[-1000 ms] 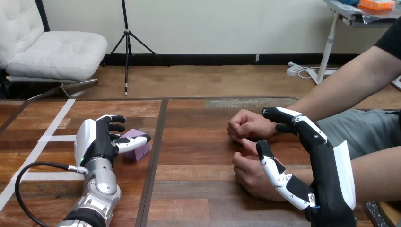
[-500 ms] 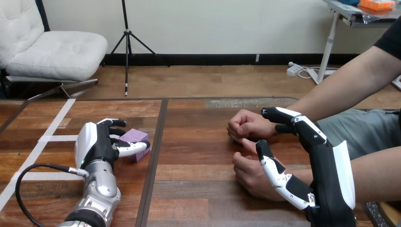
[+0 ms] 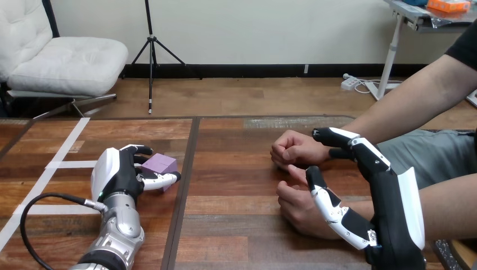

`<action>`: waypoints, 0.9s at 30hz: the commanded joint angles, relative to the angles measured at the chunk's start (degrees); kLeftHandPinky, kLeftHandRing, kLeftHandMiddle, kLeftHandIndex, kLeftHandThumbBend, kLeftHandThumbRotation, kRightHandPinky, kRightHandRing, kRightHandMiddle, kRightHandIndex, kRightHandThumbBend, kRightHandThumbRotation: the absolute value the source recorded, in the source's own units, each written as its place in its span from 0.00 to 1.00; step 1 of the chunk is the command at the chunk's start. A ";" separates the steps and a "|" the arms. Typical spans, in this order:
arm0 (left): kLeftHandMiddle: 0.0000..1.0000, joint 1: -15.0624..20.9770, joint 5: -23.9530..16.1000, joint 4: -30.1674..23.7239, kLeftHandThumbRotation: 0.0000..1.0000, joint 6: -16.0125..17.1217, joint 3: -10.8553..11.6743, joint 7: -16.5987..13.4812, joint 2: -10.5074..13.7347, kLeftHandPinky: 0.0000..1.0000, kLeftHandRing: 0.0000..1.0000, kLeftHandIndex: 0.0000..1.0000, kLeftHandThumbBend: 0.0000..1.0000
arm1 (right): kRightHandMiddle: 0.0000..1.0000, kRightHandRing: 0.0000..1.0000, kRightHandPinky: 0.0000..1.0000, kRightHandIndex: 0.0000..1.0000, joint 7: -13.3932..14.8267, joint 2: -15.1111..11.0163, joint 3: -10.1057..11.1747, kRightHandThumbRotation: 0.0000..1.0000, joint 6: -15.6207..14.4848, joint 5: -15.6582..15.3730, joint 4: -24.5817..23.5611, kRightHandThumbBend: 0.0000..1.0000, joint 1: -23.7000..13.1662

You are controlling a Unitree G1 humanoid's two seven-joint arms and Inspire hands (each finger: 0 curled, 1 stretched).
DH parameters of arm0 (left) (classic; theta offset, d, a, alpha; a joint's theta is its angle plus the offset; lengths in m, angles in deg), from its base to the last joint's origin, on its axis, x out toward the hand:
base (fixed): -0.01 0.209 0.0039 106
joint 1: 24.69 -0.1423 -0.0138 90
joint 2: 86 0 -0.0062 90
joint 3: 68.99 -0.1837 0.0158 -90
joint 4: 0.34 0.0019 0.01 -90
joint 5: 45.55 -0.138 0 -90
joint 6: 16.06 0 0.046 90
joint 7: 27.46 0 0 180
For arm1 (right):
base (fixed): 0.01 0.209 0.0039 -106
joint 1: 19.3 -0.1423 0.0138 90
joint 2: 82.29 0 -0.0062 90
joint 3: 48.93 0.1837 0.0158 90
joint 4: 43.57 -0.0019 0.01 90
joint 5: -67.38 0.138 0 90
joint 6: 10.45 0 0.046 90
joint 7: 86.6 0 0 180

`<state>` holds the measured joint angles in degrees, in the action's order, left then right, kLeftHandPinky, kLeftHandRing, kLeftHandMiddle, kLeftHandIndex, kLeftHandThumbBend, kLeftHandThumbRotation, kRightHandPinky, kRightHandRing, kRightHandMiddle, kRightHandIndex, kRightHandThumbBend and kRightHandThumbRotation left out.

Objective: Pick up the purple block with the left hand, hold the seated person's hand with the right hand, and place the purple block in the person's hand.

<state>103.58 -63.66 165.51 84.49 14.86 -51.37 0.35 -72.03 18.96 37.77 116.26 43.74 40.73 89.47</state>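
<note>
A small purple block [image 3: 160,163] lies on the wooden table [image 3: 236,225], left of the dark seam. My left hand [image 3: 119,173] is beside it on the left. Its fingers [image 3: 138,150] curl at the block's far left corner, and its thumb [image 3: 160,180] lies along the near face. The person's farther hand [image 3: 293,148] and nearer hand [image 3: 299,206] rest on the table as loose fists, right of centre. My right hand [image 3: 394,197] stands open above them. Its straight fingers [image 3: 336,136] reach over the farther wrist, and its thumb [image 3: 323,198] lies over the nearer fist.
White tape strips [image 3: 62,165] cross the table at the far left. A black cable [image 3: 39,202] loops beside my left forearm. The person's forearms come in from the right edge. Bare wood lies between the block and the person's hands.
My left thumb has dropped from across the block's face to its lower near side, and the fingers have drawn in around the block. The right hand and the person's hands have hardly moved.
</note>
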 commanded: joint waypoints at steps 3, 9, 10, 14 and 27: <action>0.72 1.97 -1.62 -0.40 0.17 0.40 -1.23 -0.75 0.08 0.58 0.67 0.73 0.76 | 0.74 0.75 0.70 0.70 -0.36 -0.30 0.75 0.24 -0.28 0.19 -3.29 0.38 -1.11; 0.73 1.71 -2.60 -0.45 0.19 0.59 -1.99 -1.62 0.19 0.59 0.68 0.74 0.76 | 0.73 0.75 0.70 0.70 -0.32 -0.18 0.72 0.24 0.18 0.40 -2.95 0.38 -1.12; 0.73 1.59 -2.81 -0.48 0.20 0.80 -2.18 -1.95 0.23 0.59 0.68 0.74 0.76 | 0.73 0.75 0.70 0.70 -0.41 -0.22 0.69 0.24 0.21 0.49 -2.89 0.38 -1.09; 0.74 1.41 -3.11 -0.52 0.20 1.06 -2.35 -2.58 0.25 0.59 0.69 0.75 0.76 | 0.74 0.75 0.70 0.70 -0.59 -0.31 0.68 0.24 0.33 0.52 -2.79 0.38 -1.03; 0.72 1.44 -3.18 -0.66 0.20 1.31 -2.36 -4.28 0.22 0.57 0.67 0.74 0.77 | 0.74 0.75 0.71 0.71 -0.38 -0.28 0.59 0.23 0.82 -0.05 -2.34 0.38 -1.32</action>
<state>103.56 -66.23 165.60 84.54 12.81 -54.03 0.35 -72.58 18.92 38.03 116.11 43.76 40.21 90.47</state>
